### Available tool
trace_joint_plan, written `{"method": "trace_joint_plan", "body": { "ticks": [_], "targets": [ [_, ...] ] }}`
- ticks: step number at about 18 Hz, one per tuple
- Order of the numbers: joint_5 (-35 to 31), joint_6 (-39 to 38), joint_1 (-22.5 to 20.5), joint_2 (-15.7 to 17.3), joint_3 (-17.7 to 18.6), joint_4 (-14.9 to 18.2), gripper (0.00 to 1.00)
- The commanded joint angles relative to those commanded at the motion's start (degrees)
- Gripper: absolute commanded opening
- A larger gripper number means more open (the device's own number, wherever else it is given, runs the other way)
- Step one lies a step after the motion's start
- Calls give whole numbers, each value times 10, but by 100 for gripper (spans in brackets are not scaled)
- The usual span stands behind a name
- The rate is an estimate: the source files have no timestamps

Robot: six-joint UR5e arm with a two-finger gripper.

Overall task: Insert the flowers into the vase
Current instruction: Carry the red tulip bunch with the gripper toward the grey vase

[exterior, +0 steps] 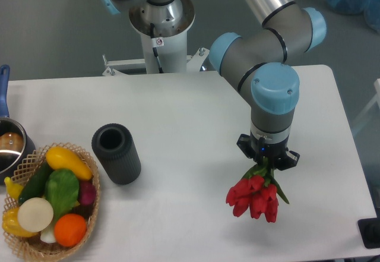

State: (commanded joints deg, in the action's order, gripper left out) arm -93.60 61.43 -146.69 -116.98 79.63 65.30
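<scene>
White tabletop [196,113] is filling most of the view, with a grey floor lying behind it and the arm's pedestal standing at the far edge. Over the right part of the table the gripper [268,162] is pointing downward, its fingers closing around the green stems of the flowers [254,198], whose red tulip heads are hanging below it and leaning toward the camera. Well apart to the left, the vase [116,153] is standing upright on the table, its round mouth showing open. Bare tabletop is lying between flowers and vase. Just beside the vase, at the left front corner, a wicker basket [90,214] is holding mixed produce, and a steel pot [10,149] with a blue handle is sitting at the left edge.
</scene>
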Motion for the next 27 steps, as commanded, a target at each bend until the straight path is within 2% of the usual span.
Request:
{"method": "trace_joint_plan", "body": {
  "ticks": [6,9,11,14,15,18,20,27],
  "targets": [
    [10,5,0,4,-2,0,0],
    [24,5,3,9,-5,-11,0],
    [72,0,4,14,-4,-32,0],
    [116,-5,3,26,3,-47,0],
    [146,-16,2,32,4,-60,0],
    [290,-111,-2,31,5,-121,0],
    [342,-126,-3,30,6,-128,0],
    [369,-143,12,39,-5,-132,0]
  ]
}}
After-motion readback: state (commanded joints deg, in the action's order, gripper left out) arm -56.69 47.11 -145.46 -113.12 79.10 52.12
